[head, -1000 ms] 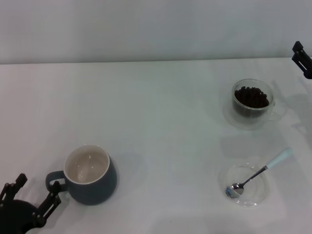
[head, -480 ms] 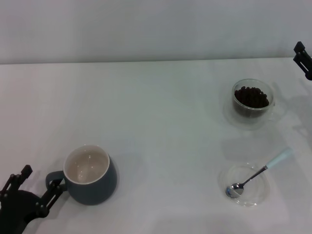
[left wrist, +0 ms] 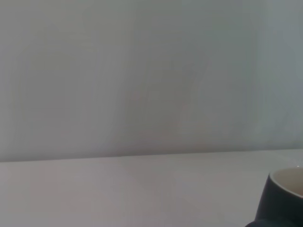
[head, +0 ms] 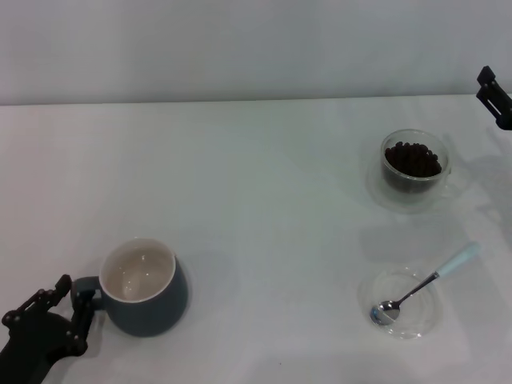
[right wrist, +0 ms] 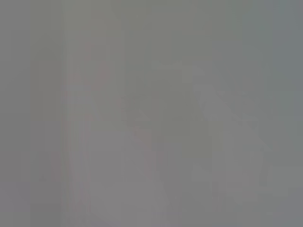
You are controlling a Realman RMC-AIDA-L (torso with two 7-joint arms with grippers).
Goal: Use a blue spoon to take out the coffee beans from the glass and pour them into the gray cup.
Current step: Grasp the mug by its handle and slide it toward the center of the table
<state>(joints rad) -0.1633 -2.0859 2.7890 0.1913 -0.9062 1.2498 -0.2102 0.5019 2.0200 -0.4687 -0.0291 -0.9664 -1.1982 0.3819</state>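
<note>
Nothing scooped yet, by the look of it. Blue spoon (head: 428, 281) lying untouched near the front right corner of the table (head: 272, 184), metal bowl resting in a shallow clear saucer (head: 400, 304), pale handle jutting out over the rim. Long axis running diagonally, bowl toward the front, handle tip toward the right edge and slightly back. Glass (head: 414, 170) standing further back on the right side, apart from the saucer, with coffee beans (head: 413, 158) heaped dark inside.

Right gripper (head: 494, 94) sitting at the far right edge, behind the glass; spoon lying forward of it, toward the front edge. Clearly the nearer arm for the pickup. Its jaws are apart.

Left gripper (head: 62, 308) down at the front left corner, fingers spread either side of the gray cup's (head: 144, 290) loop handle, apparently not clamped on it. Cup looking bare inside.

No brand, label or writing readable anywhere.
</note>
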